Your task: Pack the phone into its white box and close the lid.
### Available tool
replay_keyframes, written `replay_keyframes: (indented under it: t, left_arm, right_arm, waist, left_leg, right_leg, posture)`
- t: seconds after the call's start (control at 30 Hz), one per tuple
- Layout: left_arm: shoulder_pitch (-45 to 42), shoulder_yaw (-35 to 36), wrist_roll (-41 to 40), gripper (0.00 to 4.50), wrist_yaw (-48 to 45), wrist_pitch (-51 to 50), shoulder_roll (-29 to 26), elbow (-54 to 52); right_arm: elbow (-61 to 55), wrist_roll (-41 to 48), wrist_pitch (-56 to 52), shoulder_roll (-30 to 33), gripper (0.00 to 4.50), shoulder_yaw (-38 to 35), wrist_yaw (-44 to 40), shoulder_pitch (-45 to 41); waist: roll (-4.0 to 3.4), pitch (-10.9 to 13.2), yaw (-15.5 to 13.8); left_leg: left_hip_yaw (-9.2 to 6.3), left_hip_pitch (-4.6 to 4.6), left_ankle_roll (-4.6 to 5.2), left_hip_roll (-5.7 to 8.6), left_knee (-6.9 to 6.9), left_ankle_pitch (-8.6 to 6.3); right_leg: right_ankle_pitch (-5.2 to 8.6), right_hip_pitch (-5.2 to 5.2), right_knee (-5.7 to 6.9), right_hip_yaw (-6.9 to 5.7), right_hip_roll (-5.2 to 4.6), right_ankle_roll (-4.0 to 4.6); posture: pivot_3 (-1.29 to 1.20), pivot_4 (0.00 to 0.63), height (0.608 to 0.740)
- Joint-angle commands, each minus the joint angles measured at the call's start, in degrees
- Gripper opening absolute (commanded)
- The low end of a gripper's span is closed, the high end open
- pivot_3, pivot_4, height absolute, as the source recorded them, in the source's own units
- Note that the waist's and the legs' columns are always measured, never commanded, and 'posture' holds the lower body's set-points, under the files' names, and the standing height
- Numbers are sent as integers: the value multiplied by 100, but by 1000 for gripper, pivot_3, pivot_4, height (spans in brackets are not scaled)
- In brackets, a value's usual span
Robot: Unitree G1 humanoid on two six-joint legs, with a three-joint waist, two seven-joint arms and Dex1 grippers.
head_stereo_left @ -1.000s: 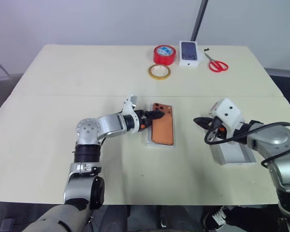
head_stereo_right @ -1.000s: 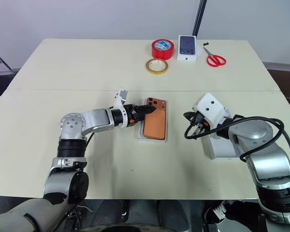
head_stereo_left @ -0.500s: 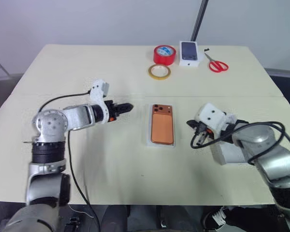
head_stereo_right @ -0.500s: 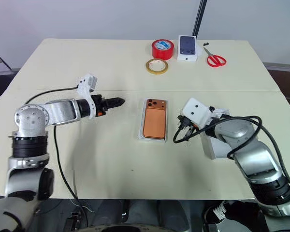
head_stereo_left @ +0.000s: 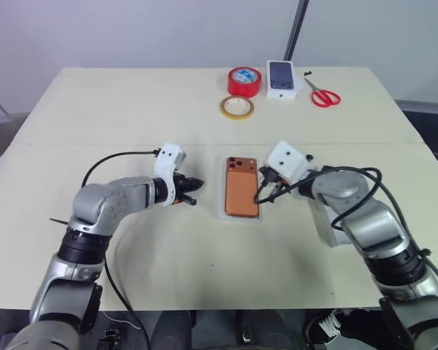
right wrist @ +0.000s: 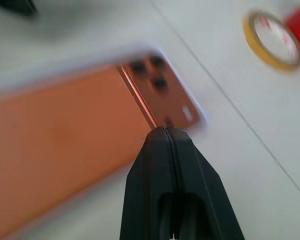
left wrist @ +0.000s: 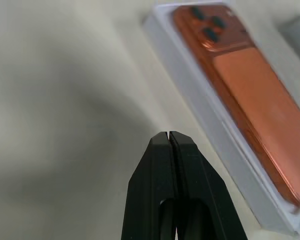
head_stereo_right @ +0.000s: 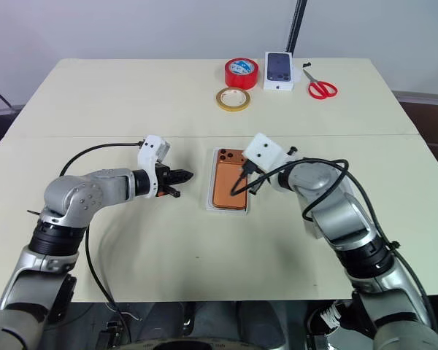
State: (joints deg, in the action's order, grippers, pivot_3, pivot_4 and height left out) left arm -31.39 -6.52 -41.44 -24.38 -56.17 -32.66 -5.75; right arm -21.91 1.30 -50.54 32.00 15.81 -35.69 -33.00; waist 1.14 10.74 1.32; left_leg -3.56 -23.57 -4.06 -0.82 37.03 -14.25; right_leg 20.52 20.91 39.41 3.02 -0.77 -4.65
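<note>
We're looking down on the pale table (head_stereo_left: 117, 117), and the big news is in the middle of it: the phone (head_stereo_left: 241, 195) lies face down inside the white box (head_stereo_left: 223, 206), orange back up, lens cluster at the far end. So the packing half of the job looks done from here.

What's left, by our reading, is the lid (head_stereo_left: 327, 224). A white shell sits on the table to the right of the box, mostly hidden behind the right forearm, and the box is plainly uncovered. We judge the lid has yet to be picked up, carried over and pressed down.

Now the arms. The right gripper (head_stereo_right: 242, 185) hovers over the far-right part of the phone with its fingers pressed together, carrying nothing; whether it touches the phone we can't say. The left gripper (head_stereo_left: 193, 200) sits just left of the box, clear of it, fingers likewise closed on nothing.

Far edge: a red tape roll (head_stereo_left: 244, 79), a yellow tape ring (head_stereo_left: 237, 107), a small printed box (head_stereo_left: 281, 78) and red scissors (head_stereo_left: 323, 95), all well away from the action.
</note>
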Motion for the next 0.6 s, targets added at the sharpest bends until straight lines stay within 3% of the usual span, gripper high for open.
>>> replay_keyframes:
  t: [0.03,0.27,0.6]
  left_arm:
    - [258,14,467,67,-975,917,-469,-325]
    - [969,307,816,67,-2353,1968,-1182,-497]
    - [1241,589,897,67,-2279,1931,-1056,-655]
  right_arm:
    - [-38,-10,-133,-388,0,252,153,-337]
    - [824,-276,160,-923,0,773,363,-553]
    - [919,-420,174,-802,0,996,220,-400]
  waist:
    - [-1,1,-3]
    - [-4,3,-71]
    - [-5,3,-6]
  left_leg:
    - [0,0,1,0,-1,0]
    - [0,-1,17,12,1,-9]
    - [1,-3,27,8,0,-15]
  right_leg:
    - [0,2,1,0,0,1]
    - [0,0,-1,-2,-16,2]
    - [0,6,5,-2,-10,2]
  posture:
    - [0,150,740]
    - [0,150,740]
    - [0,150,740]
